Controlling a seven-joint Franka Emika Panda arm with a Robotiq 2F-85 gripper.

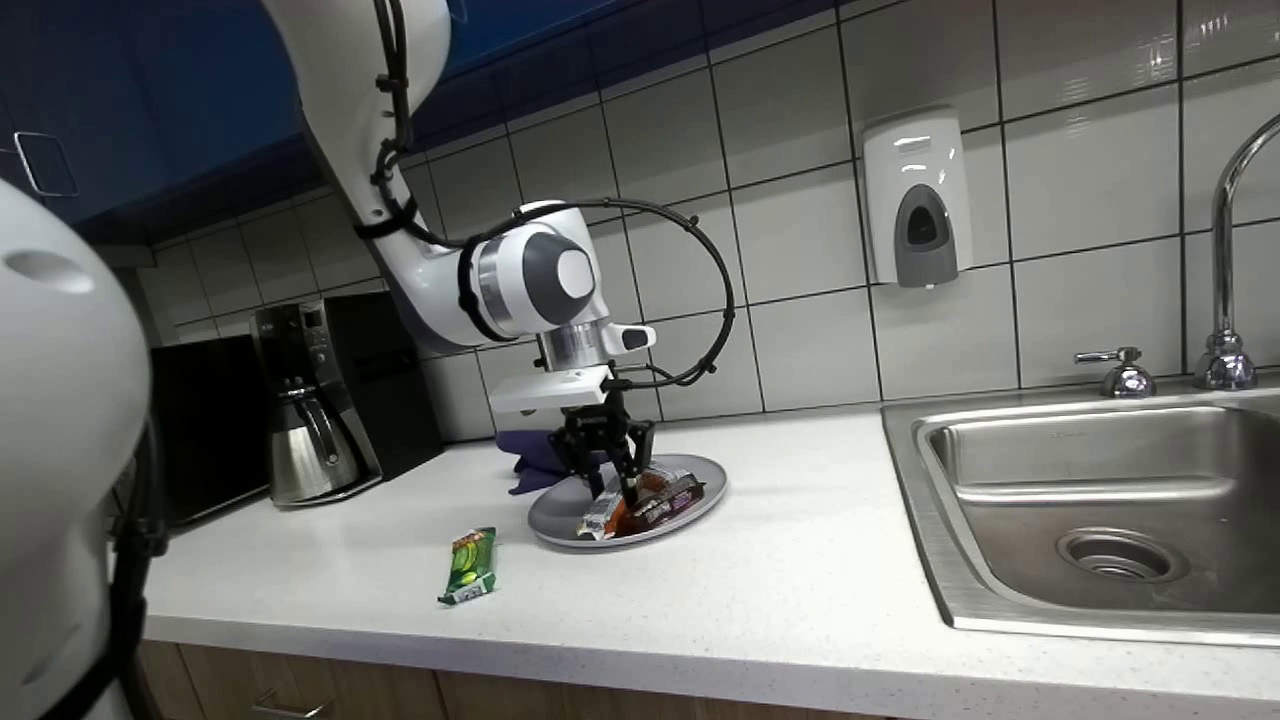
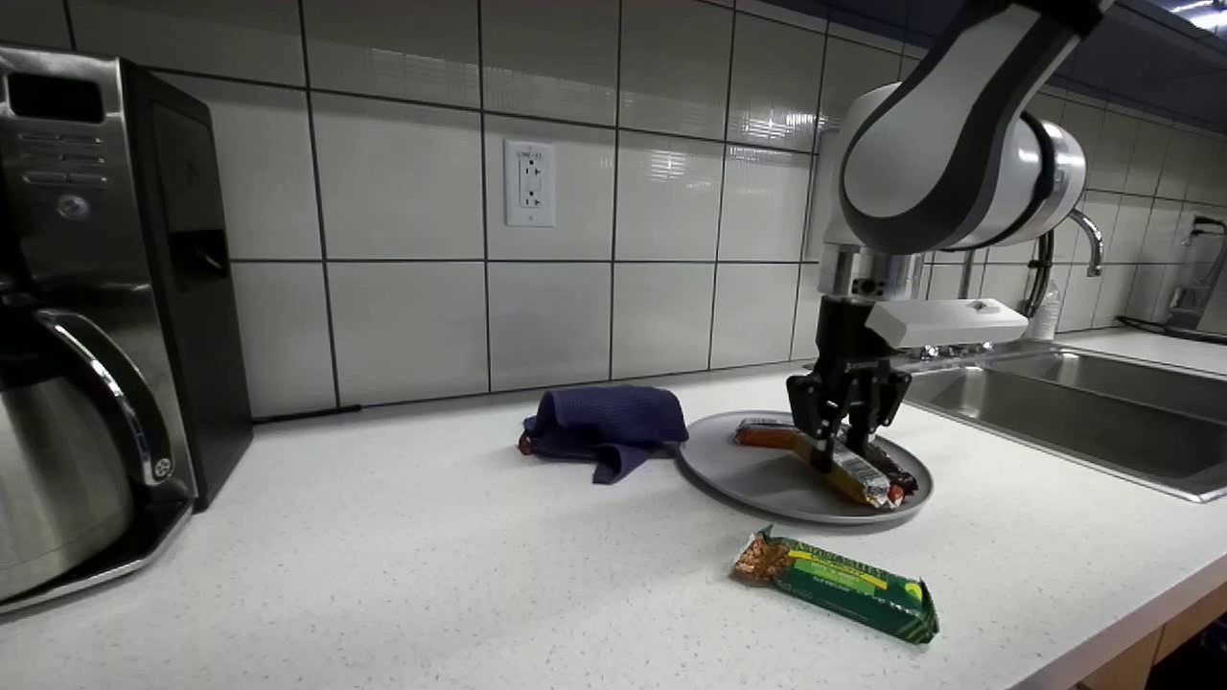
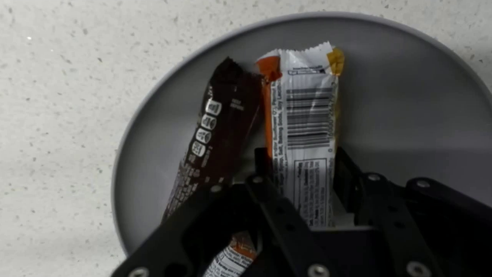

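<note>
Jaws, half-open, straddle barcoded snack bar (image 3: 307, 123) on plate (image 2: 736, 470); green granola bar (image 2: 848, 586) still outside, six o'clock in an exterior view

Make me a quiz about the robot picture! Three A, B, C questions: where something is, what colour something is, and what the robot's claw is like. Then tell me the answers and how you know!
1. Where is the green bar?
A) in the sink
B) under the coffee pot
C) on the counter

2. What colour is the plate?
A) grey
B) red
C) yellow

3. How is the gripper?
A) shut with nothing in it
B) fingers on both sides of the bar with the barcode
C) wide open over the sink

Answers:
1. C, both exterior views show it lying there beside the plate.
2. A, it looks grey in all three views.
3. B, the wrist view shows one finger along each side.
</note>
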